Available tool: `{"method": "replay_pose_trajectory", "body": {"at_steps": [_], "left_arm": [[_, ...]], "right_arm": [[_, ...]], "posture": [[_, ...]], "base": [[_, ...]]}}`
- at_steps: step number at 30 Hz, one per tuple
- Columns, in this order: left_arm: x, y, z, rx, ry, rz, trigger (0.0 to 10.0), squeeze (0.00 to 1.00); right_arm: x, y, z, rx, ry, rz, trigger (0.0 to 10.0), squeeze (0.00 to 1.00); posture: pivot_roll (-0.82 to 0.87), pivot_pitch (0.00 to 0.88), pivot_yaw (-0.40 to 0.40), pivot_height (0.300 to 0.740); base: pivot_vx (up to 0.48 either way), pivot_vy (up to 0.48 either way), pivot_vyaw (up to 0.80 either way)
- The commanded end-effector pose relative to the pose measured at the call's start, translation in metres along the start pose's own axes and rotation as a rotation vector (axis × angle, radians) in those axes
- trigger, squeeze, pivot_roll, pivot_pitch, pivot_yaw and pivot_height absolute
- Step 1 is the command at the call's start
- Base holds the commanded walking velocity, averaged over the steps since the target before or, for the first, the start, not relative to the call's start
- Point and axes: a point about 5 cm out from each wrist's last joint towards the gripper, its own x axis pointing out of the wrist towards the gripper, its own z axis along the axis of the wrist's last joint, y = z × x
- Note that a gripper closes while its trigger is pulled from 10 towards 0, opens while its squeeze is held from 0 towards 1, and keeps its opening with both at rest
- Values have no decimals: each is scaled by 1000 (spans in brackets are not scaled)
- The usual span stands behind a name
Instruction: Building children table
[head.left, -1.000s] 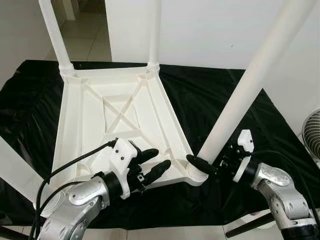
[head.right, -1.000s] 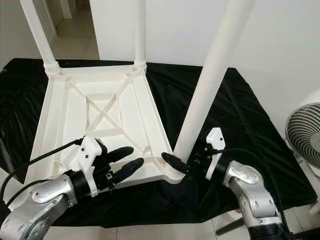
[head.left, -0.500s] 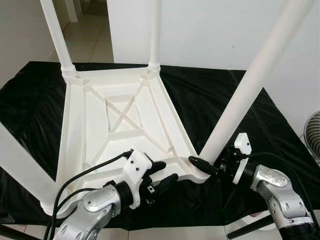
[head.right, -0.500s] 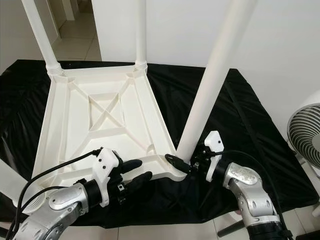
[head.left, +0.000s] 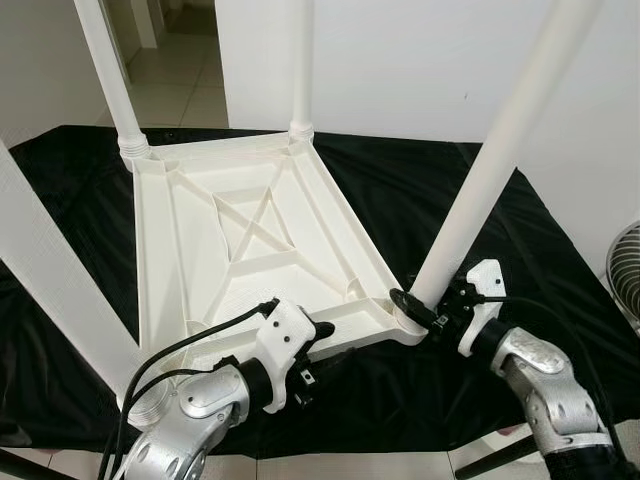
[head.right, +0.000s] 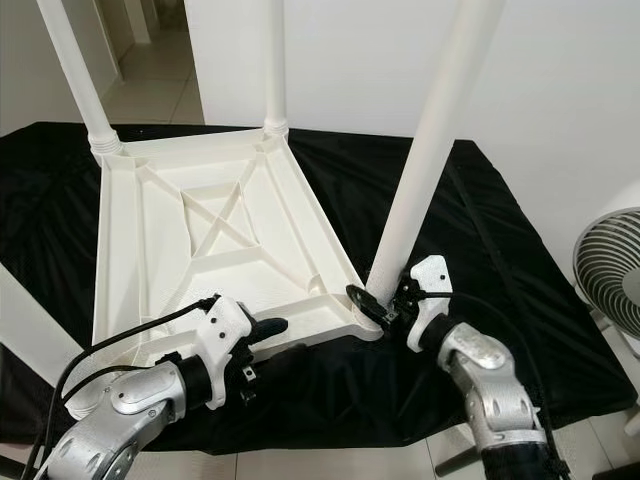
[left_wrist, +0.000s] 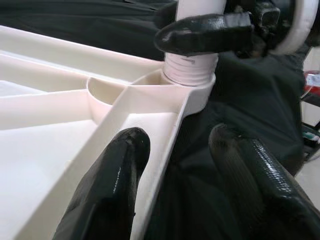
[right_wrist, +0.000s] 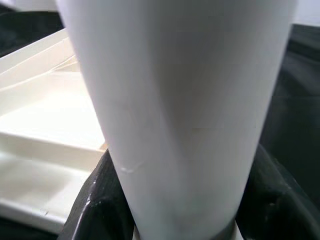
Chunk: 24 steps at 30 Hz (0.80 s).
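A white plastic children's table (head.left: 250, 250) is lying upside down on a bench draped in black cloth (head.left: 560, 270), its legs pointing up. I am judging it light and stiff, with smooth, slightly slippery surfaces. The thin rim should flex a little, so the ribbed edge and the thick bases of the legs look like the safest places to take hold.

My right pincer (head.right: 385, 300) is wrapping its two black fingers around the base of the near right leg (head.left: 490, 170), just above the threaded collar where the leg meets the corner socket (left_wrist: 192, 82). It is clenched on that leg, and my right forearm is reaching in low from the side with the wrist bent toward the table.

My left pincer (left_wrist: 172, 175) is sitting on the near rim (left_wrist: 165, 145), close beside the same corner. One finger (left_wrist: 115, 175) is resting inside the tray-like underside and the other is hanging outside over the cloth, so the rim is running between them. The fingers are parted, not yet squeezing the rim. My left arm is coming in low from in front, its cable looping behind the wrist.
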Motion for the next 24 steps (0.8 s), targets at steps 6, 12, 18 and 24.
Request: {"method": "replay_pose_trajectory", "body": {"at_steps": [6,12,18,24], "left_arm": [[3,6,-1,6,-3,71,10000,0],[5,11,-1,25,-5,69,10000,0],[5,15,0,47,-11,74,10000,0],[7,19,1,49,-11,72,10000,0]], "right_arm": [[-4,14,-14,37,64,-124,0,0],[-5,35,-12,38,73,-383,0,0],[-6,50,-6,44,55,-440,7765,0],[-4,51,1,76,2,-376,10000,1000]], "posture": [[-11,92,-35,740],[-14,79,-35,740],[-17,66,-32,740],[-27,52,-22,740]], "base": [[0,0,0],[0,0,0],[0,0,0],[0,0,0]]}}
